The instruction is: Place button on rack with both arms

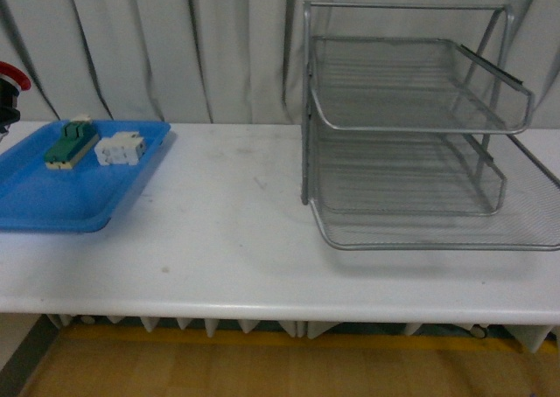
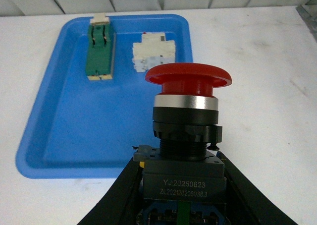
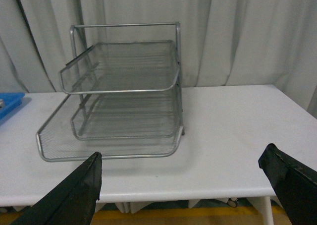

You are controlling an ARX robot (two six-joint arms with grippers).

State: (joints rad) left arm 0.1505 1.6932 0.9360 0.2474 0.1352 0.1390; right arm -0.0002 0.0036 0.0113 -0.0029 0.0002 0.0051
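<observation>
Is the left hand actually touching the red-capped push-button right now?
Touching. The left wrist view shows the left hand with its black fingers pressed against both sides of the black boxy body of the red mushroom-capped push-button, clamping it.

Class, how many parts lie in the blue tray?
2: the green-and-cream block near the tray's far edge, and the white blocky part just right of it. None seems hidden.

Surface (image 1: 236, 240): broad open lane between blue tray (image 1: 52, 206), left, and rack (image 1: 411, 130), right.
Rack: three mesh tiers with open fronts; upright posts and a top bar bound access.
Tray: green-and-cream block (image 1: 72, 145) and white part (image 1: 119, 149) occupy the far end.
</observation>
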